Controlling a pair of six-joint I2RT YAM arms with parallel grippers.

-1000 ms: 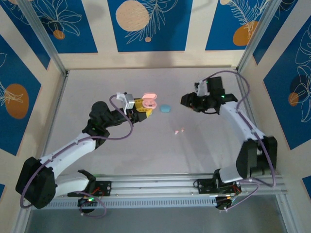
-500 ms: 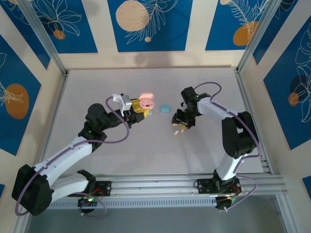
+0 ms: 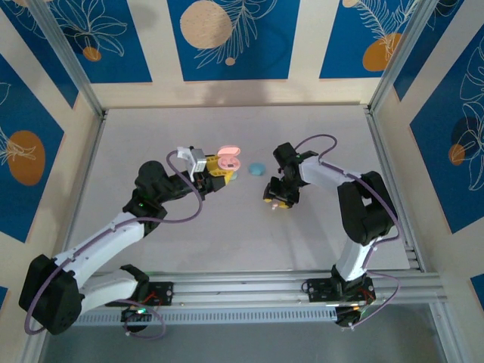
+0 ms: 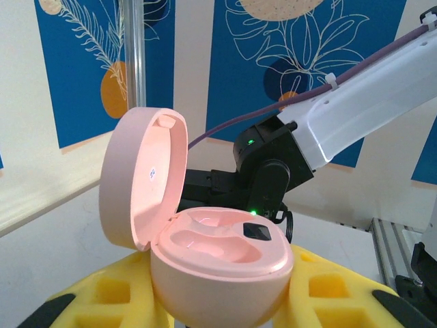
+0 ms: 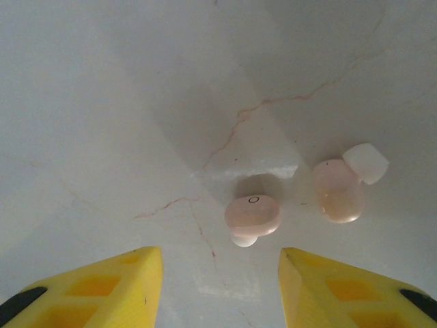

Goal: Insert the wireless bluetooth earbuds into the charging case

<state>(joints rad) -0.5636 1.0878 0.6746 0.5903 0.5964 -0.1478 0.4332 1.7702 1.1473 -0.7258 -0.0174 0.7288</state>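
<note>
My left gripper (image 3: 218, 169) is shut on a pink charging case (image 4: 220, 265), gripping its lower half between yellow pads (image 4: 341, 301). The case's lid (image 4: 140, 174) stands open and both wells inside are empty. In the top view the case (image 3: 229, 158) is held up left of the table's middle. Two pink earbuds lie side by side on the table, one (image 5: 252, 216) just ahead of my right gripper (image 5: 220, 281) and the other (image 5: 337, 191) to its right. The right gripper (image 3: 276, 198) hangs low over them, open, its yellow fingers (image 5: 102, 287) apart with nothing between them.
A small blue pebble-like case (image 3: 258, 168) lies on the table between the two grippers. The right arm (image 4: 355, 102) shows behind the pink case in the left wrist view. Metal frame posts and patterned walls close in the white table (image 3: 227, 234).
The right arm swung in from the back right and came down over the pink earbuds, its jaws widening a little. The left gripper kept hold of the case and shifted slightly.
</note>
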